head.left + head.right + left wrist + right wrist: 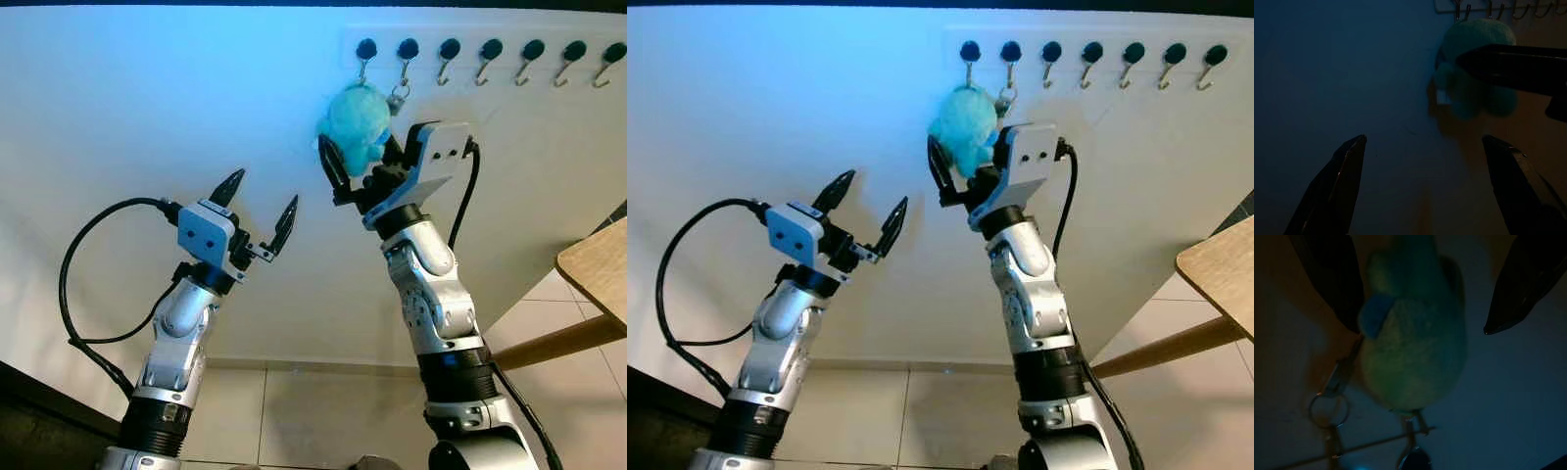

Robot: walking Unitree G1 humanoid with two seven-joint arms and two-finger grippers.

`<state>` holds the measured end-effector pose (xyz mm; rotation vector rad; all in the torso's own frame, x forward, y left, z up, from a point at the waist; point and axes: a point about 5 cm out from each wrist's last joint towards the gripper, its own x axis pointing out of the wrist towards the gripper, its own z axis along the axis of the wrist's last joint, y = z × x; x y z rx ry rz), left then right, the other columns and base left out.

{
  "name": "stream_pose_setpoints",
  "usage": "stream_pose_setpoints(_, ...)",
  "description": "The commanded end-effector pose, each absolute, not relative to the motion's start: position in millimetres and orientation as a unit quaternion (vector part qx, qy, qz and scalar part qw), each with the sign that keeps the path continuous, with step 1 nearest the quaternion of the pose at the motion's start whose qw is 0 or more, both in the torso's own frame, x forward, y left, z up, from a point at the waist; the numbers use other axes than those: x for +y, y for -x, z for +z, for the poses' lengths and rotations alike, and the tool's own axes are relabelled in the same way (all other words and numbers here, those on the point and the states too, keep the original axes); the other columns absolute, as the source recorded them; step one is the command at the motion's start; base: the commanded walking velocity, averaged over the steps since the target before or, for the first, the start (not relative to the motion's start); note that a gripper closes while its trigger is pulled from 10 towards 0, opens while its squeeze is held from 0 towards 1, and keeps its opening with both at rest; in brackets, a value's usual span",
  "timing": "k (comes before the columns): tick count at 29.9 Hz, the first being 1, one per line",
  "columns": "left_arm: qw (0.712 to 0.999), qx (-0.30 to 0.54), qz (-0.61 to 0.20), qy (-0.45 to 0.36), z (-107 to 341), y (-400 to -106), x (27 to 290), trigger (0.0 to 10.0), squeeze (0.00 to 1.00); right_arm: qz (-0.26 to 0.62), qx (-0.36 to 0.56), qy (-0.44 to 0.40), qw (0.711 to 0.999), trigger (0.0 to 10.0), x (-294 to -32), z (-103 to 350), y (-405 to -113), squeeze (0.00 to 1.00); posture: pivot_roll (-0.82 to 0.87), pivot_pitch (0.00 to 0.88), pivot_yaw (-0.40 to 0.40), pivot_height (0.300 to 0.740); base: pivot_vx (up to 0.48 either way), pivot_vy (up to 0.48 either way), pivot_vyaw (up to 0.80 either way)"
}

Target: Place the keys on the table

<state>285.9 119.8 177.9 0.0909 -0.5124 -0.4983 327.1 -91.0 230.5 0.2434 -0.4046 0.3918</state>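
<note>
Right tool [358,162] open around hanging teal plush keychain [358,119]; no writing legible.

- Plush toy [356,121]: turquoise, fluffy, with a deeper blue patch on it in the right wrist view.
- Wall [147,108]: plain white, tinted blue toward its top edge.
- Hooks [492,59]: black knobs, silver metal.
- Key ring [1327,410]: silver.
- Table [600,266]: light wood.
- Floor [313,411]: pale beige tiles.
- Right gripper [358,166], left gripper [259,206]: black fingers; silver arms.
</note>
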Motion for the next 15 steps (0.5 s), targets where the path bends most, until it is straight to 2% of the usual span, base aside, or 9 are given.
stream_pose_setpoints(1,0.937,-0.244,-0.245,-0.049,175.2,-286.5,117.6,10.0,0.00,0.190,-0.187,-0.125,0.956,10.0,-91.6,228.2,-329.2,0.00,0.01,0.071,0.015,0.740,0.000,0.000,0.00)
stream_pose_setpoints(15,0.934,-0.249,-0.249,-0.054,176.6,-285.3,116.5,10.0,0.00,0.233,-0.182,-0.117,0.948,10.0,-81.2,228.5,-322.0,0.00,0.01,0.077,0.016,0.740,0.000,0.000,0.00)
